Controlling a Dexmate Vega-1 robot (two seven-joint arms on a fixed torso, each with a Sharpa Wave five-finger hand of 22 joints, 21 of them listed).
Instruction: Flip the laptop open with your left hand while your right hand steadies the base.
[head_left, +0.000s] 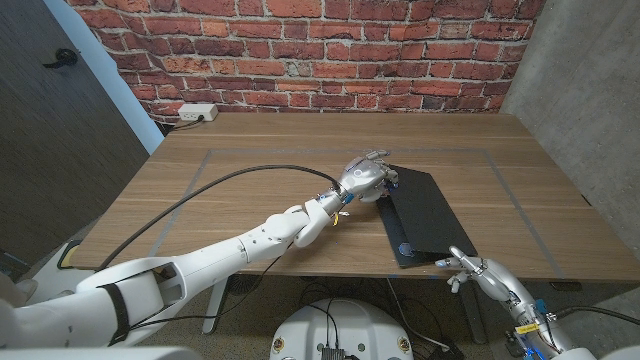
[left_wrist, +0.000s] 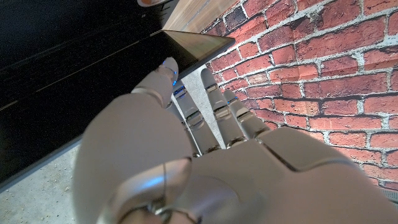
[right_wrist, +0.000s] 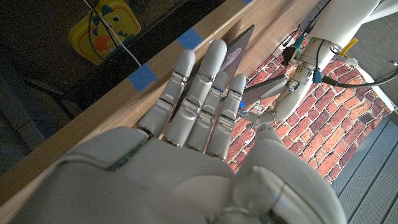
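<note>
A black laptop (head_left: 422, 215) lies right of the table's middle, one corner towards me. My left hand (head_left: 364, 178) is at its far left corner. In the left wrist view the thumb lies on the dark lid (left_wrist: 81, 74) and the fingers (left_wrist: 214, 106) reach past its edge, so the lid's edge sits between them. In the right wrist view the laptop (right_wrist: 239, 50) shows edge-on as a thin, slightly parted wedge, with my left hand (right_wrist: 283, 93) at its far end. My right hand (head_left: 463, 264) is at the near right corner by the table's front edge, its fingers (right_wrist: 205, 87) straight and apart.
A white power strip (head_left: 197, 113) lies at the table's back left below the brick wall. A black cable (head_left: 230, 185) runs over the table along my left arm. Blue tape (right_wrist: 144, 78) marks the table's front edge, with a yellow object (right_wrist: 111, 28) below.
</note>
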